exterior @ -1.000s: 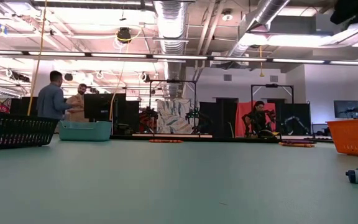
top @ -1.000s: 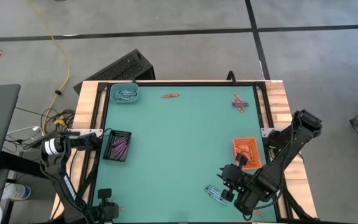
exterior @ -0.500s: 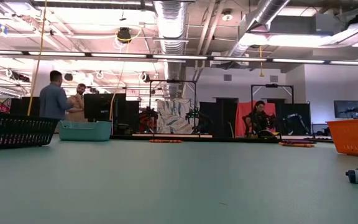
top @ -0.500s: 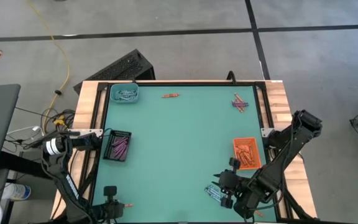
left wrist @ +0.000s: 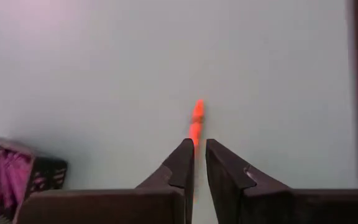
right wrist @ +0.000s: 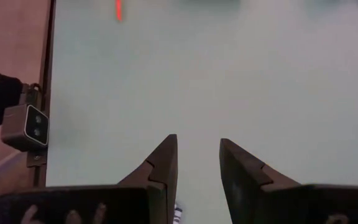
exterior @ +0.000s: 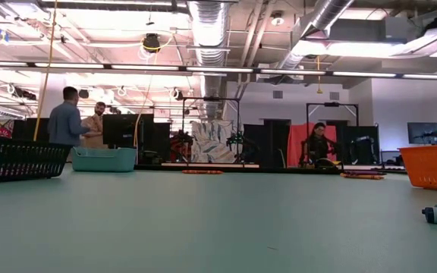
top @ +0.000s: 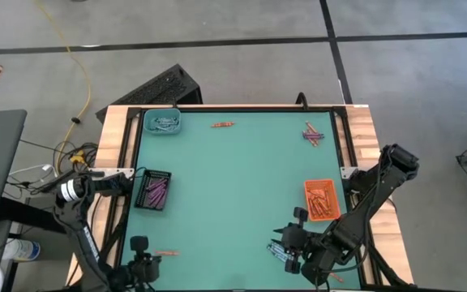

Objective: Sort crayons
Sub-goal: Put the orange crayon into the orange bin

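Bench edges: I see the green bench [top: 233, 195] with wooden rails on left and right; its middle is bare, so there is wide free room there.
Far edge: a teal tray [top: 162, 122] in the left corner, an orange-red crayon pair [top: 222, 125] beside it, a mixed crayon pile [top: 313, 135] toward the right corner.
Left edge: a black tray [top: 153, 189] with purple crayons inside.
Right edge: an orange tray [top: 321, 200] with orange crayons inside.
Left tool: the left tool [left wrist: 196, 155] is low at the near left corner, its fingers [left wrist: 180, 165] only a narrow slit apart, loosened; one orange crayon [left wrist: 195, 124] lies on the bench just ahead of the tips. They do not touch it.
Right tool: the right tool [right wrist: 196, 163] is at the near edge, right of middle, arm bent back to the right rail; fingers clearly apart, grasping nothing.
Near right tool: pale blue crayons [top: 280, 251] lie just beside it.
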`<state>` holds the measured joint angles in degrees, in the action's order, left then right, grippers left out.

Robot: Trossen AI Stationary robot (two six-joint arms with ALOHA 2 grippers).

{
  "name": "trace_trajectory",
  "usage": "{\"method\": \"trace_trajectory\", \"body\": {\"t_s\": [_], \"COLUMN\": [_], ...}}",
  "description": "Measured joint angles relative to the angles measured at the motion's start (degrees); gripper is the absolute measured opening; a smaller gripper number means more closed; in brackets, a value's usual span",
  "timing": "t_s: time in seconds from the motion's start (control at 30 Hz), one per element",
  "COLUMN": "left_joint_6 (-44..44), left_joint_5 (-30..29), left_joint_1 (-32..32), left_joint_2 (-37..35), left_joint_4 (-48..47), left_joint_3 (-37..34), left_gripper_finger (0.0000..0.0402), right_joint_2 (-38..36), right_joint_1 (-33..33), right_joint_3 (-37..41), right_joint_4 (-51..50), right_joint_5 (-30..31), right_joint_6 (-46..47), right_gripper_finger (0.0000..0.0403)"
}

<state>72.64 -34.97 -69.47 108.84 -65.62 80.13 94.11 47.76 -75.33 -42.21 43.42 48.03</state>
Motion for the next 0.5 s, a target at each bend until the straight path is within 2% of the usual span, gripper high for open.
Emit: {"method": "trace_trajectory", "body": {"t_s": [0.2, 0.3, 0.5], "left_joint_6": [-0.3, -0.7, 0.3], "left_joint_5": [-1.1, -1.8, -0.2], "left_joint_1": [1.1, 1.4, 4.0], "left_joint_2": [0.0, 0.0, 0.0], "left_joint_4": [-1.3, -1.4, -1.5], "left_joint_3": [0.4, -1.3, -8.6], "left_gripper_finger": [0.0026, 0.0038, 0.0133], "right_joint_2": [0.0, 0.0, 0.0], "right_joint_1": [-0.3, -0.7, -0.9], "right_joint_3": [0.0, 0.0, 0.0], "right_joint_4": [1.0, 1.8, 2.2], "right_joint_5": [0.0, 0.1, 0.2], "right_joint_6": [-1.4, -2.0, -2.2], "right_gripper_finger": [0.0113, 0.0113, 0.0113]}}
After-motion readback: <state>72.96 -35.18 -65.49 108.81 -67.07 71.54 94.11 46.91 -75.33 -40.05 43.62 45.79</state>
